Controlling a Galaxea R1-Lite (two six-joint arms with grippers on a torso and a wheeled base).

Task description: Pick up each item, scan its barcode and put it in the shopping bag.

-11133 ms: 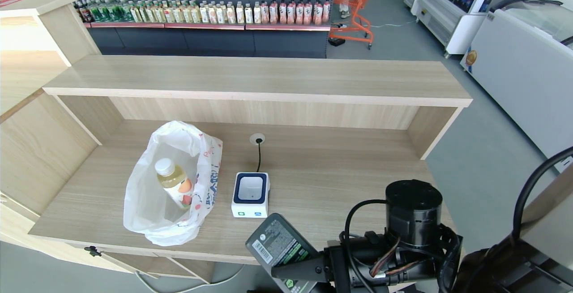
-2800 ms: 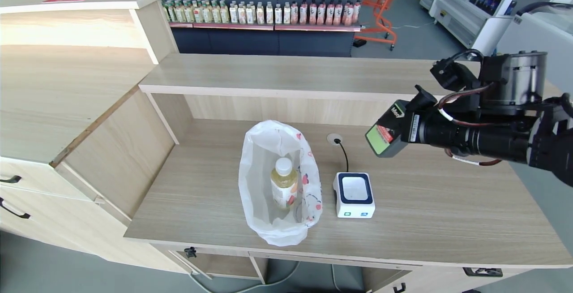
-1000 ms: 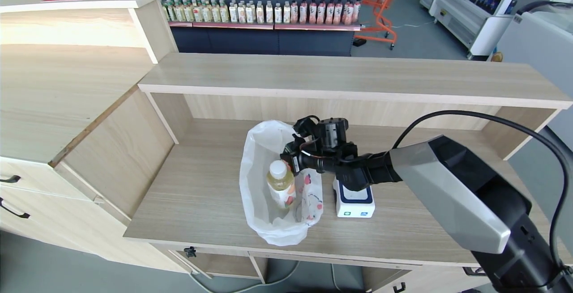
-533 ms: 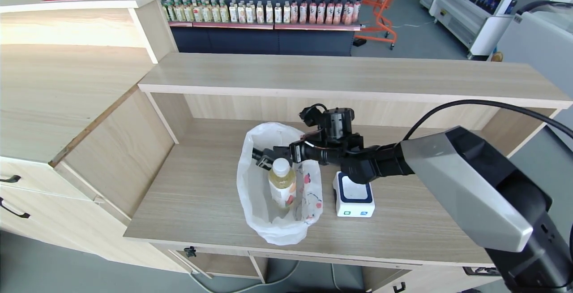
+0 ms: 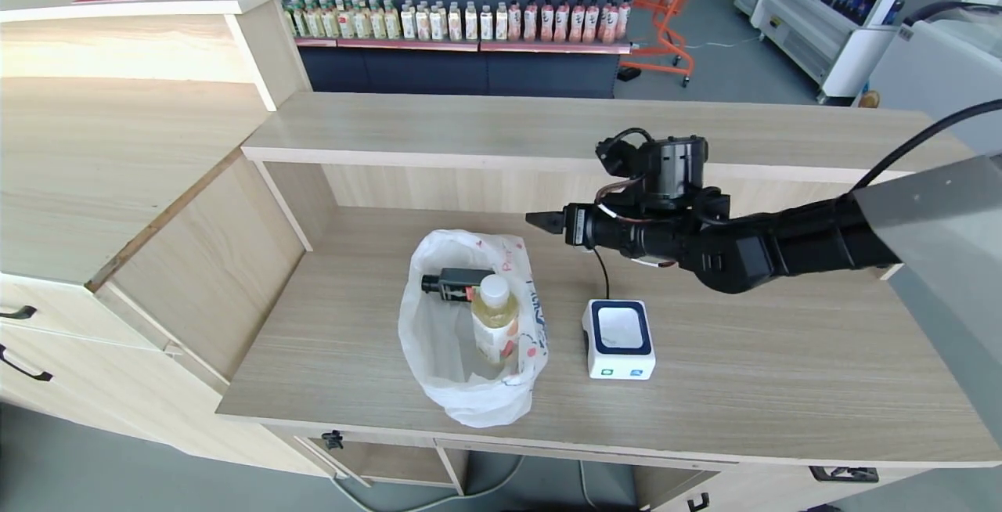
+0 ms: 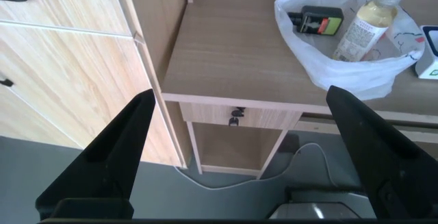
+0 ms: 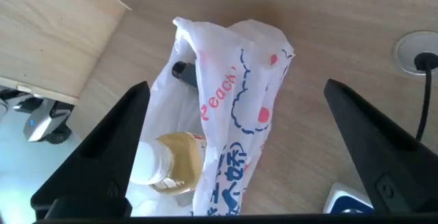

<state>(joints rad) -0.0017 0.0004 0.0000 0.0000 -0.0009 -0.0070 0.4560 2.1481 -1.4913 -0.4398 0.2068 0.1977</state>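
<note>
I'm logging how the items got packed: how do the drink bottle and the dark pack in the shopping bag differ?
The drink bottle stands roughly upright, while the dark pack lies on its side behind it. The drink bottle is clear, with pale yellow liquid and a white cap; the dark pack is opaque black with a green and red label. Both are inside the white shopping bag.
</note>
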